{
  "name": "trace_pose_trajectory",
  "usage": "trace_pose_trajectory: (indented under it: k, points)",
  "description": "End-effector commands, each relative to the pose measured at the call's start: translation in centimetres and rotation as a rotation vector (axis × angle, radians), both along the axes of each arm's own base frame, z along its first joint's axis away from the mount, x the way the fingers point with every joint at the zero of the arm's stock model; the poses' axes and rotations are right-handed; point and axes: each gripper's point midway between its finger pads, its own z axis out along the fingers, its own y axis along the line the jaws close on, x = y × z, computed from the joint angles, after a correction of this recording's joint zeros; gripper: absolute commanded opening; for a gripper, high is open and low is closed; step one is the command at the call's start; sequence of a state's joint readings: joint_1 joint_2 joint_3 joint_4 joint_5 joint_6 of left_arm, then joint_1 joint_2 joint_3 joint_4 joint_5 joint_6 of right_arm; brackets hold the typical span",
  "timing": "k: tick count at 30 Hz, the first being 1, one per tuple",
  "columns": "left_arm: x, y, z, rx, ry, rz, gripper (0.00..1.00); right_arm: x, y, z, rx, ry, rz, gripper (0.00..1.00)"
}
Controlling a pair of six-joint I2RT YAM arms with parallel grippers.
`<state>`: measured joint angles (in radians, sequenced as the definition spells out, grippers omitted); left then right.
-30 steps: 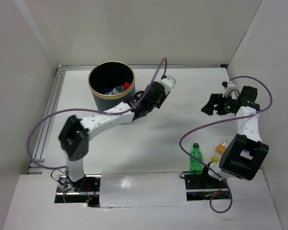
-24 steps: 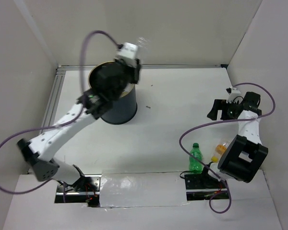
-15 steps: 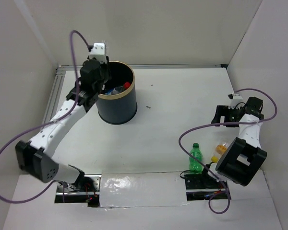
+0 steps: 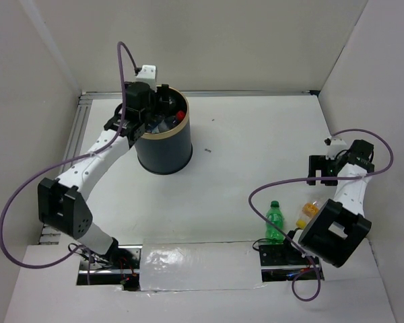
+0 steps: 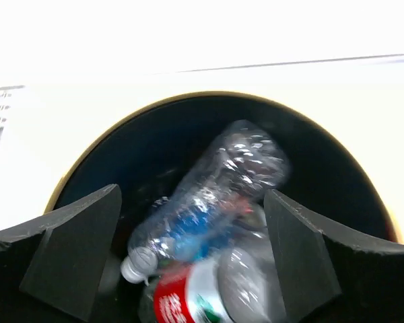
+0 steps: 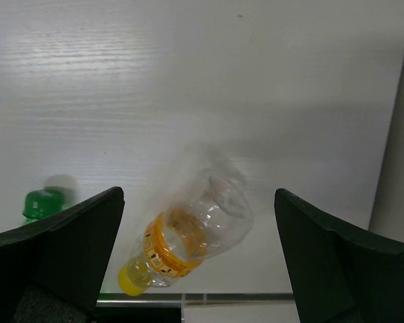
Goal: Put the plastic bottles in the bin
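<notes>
My left gripper [image 4: 155, 108] hangs open over the mouth of the dark bin [image 4: 167, 153]. Below its spread fingers, in the left wrist view, a clear blue-labelled bottle [image 5: 209, 202] shows blurred and loose inside the bin [image 5: 141, 155], above a red-and-white labelled bottle [image 5: 188, 296]. My right gripper [image 4: 321, 169] is open above an orange-yellow bottle [image 6: 188, 242] that lies on its side on the table, framed between the fingers without touching them. A green bottle [image 4: 275, 221] lies on its side near the right arm's base; its cap [image 6: 42, 202] shows in the right wrist view.
White walls enclose the table on three sides. A metal rail [image 4: 71, 155] runs along the left edge. The orange-yellow bottle [image 4: 311, 208] lies close to the right arm's base and the near table edge. A small dark speck [image 4: 207, 150] sits right of the bin.
The left arm swung from the bin's right side to above its mouth, opened, and let the blue-labelled bottle go into the bin. The right gripper moved nearer, over the orange-yellow bottle.
</notes>
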<state>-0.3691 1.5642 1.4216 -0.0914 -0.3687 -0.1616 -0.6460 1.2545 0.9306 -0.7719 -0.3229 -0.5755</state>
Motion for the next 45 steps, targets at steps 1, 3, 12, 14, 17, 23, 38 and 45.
trace_pose_trajectory:
  k: [1,3,12,14,17,23,38,45]
  points:
    - [-3.0,-1.9,8.4,-0.075,-0.183,-0.078,1.0,-1.4,-2.0,-0.7,-0.085,0.089,-0.047,0.99]
    - [-5.9,-4.2,10.0,-0.104,-0.216,-0.175,1.0,-2.1,-2.4,-1.1,-0.101,0.132,-0.064,0.99]
    - [-17.3,-17.0,1.1,-0.202,0.022,-0.586,1.0,-5.6,-1.6,-3.2,-0.083,0.298,-0.065,0.99]
    - [-19.1,-19.7,-2.0,-0.226,0.09,-0.634,1.0,-6.3,-1.0,-4.1,-0.042,0.345,-0.075,0.99]
    - [-20.5,-22.5,-3.5,-0.253,0.119,-0.688,1.0,-6.4,-0.8,-4.5,0.013,0.388,-0.1,0.99]
    - [-22.9,-26.6,-6.0,-0.218,0.163,-0.785,1.0,-7.1,0.8,-5.7,0.141,0.489,-0.12,0.99]
    - [-24.6,-29.7,-9.3,-0.266,0.262,-0.871,1.0,-1.6,2.4,-2.5,0.363,0.356,0.044,0.33]
    - [-27.5,-26.8,-12.0,-0.294,0.349,-0.885,1.0,11.2,4.7,12.3,0.342,-0.202,0.468,0.15]
